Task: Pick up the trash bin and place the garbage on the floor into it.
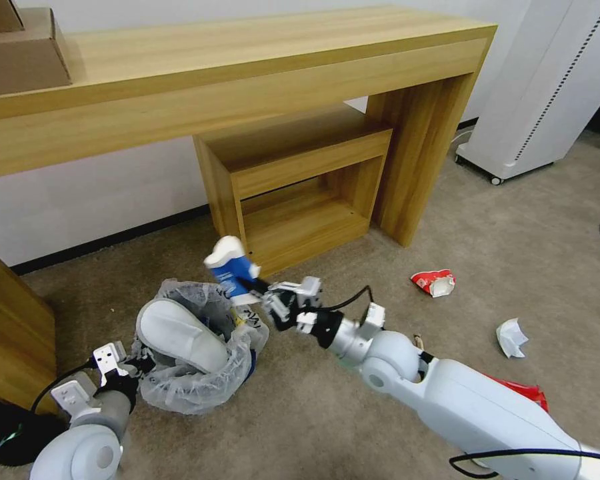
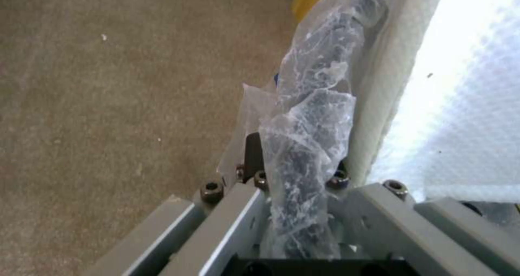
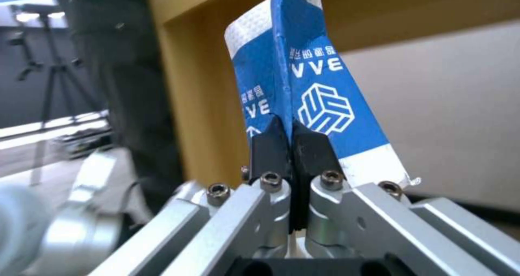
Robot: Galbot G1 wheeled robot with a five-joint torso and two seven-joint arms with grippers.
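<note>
Right gripper (image 3: 292, 146), its jaws pressed together on the lower edge of a blue-and-white paper scrap (image 1: 231, 268), holds the scrap in the air just above the far rim of the trash bin (image 1: 200, 347). Left gripper (image 2: 295, 174), jaws clamped on the near rim through a bunched fold of the clear liner (image 2: 311, 117), steadies the bin low over the floor (image 1: 447, 220), in front of the wooden desk (image 1: 247, 73).

Risks, as judged. The scrap is thin, creased sheet and is pinched only at one edge; it hangs over the rim and not over the mouth's centre, so a release here could let it flutter and slide down the outside. A white slipper (image 1: 180, 337) (soft, padded, rounded at the toe) already fills much of the opening and stands above the rim; the scrap may settle on it and slip off. The liner is slick, wrinkled film, and the left grip bears partly on that film: the bag could creep or tear under load, letting the bin tip.

Materials. Bin: small, round, blue-bodied beneath the film, with black lettering on the bag. Scrap: stiff printed paper, folded to a ridge. Floor: beige short-pile carpet, which gives loose litter some hold.

Remaining on the carpet, well apart from the bin: a crumpled red wrapper (image 1: 433, 282), a white paper scrap (image 1: 511, 337), and a further red piece (image 1: 527, 393) partly hidden behind the right arm.
</note>
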